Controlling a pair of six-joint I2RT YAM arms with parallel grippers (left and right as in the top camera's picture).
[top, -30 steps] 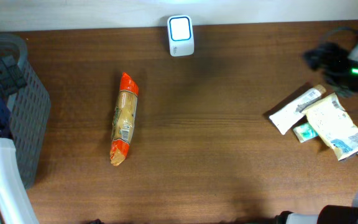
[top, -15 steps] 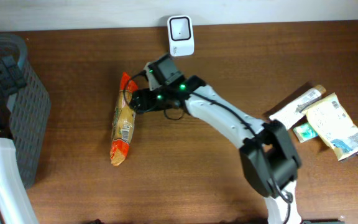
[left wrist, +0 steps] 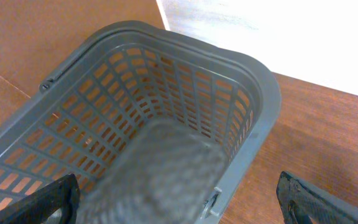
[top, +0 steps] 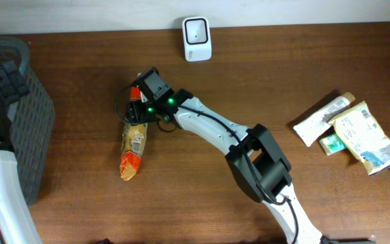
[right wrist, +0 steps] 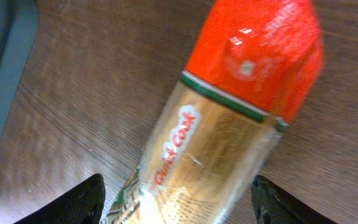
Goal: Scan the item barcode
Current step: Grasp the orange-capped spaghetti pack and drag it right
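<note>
Right pincer (top: 139,108) has the pasta packet (top: 135,140) lined up between its fingers. In the right wrist view both fingertips (right wrist: 82,199) poke up from the bottom corners with the packet (right wrist: 229,124) running between them. There's a sliver of bare counter (top: 249,88) showing between the left finger and the wrapper; the other finger looks just about at the wrapper's edge, can't tell if it's touching. So I'd call that pincer spread and straddling, not clamped on anything.

The packet lies flat on the counter, left of the middle. It's a long one with a clear body and orange at both ends, running roughly front to back with a slight tilt. From overhead the pincer sits over the far part, right where the orange cap meets the clear bit.

The white scanner (top: 196,38) stands at the back edge, off to the right of the packet and apart from it.

Left pincer (left wrist: 179,202) hangs wide open above the grey basket (left wrist: 253,81), nothing in it. The basket (top: 40,135) is at the left edge. A few other packets (top: 351,129) lie piled at the far right, well apart from it all.
</note>
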